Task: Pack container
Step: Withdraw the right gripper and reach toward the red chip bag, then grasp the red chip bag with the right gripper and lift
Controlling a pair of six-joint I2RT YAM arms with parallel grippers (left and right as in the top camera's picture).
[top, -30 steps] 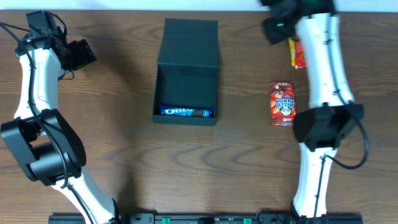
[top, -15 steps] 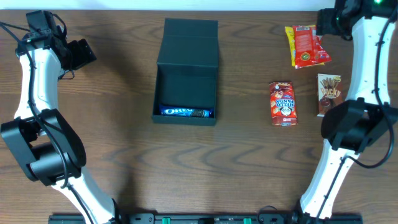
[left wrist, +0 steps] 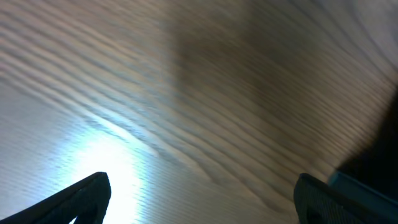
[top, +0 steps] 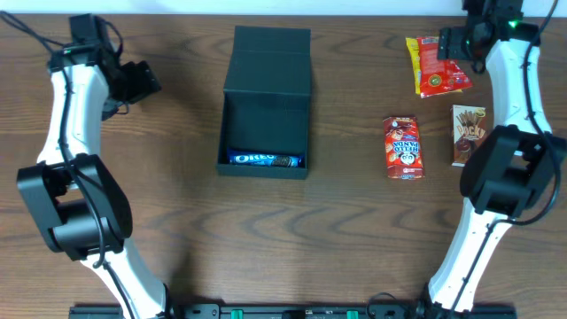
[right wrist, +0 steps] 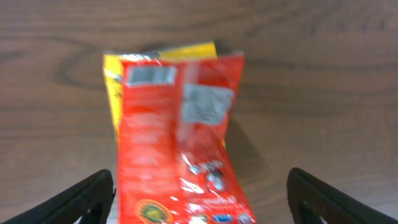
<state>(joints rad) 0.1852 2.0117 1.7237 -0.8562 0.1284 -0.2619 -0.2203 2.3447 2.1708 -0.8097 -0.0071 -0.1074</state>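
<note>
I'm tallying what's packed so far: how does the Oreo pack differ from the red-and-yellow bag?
The Oreo pack is blue; the red-and-yellow bag is red with yellow edges. The Oreo pack lies inside the container, against its near wall; the bag lies on the bare table, outside it. The Oreo pack is slim, the bag broader. Both lie flat.

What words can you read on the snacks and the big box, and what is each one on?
"OREO": on the blue packet lying inside the black cardboard box.
"PANDA": on the red snack carton; its smaller print is too small.
"Pocky": on the brown flat box, only just readable.
Unreadable, blurred: red and yellow foil bag.
No writing shows on the black cardboard box.
</note>
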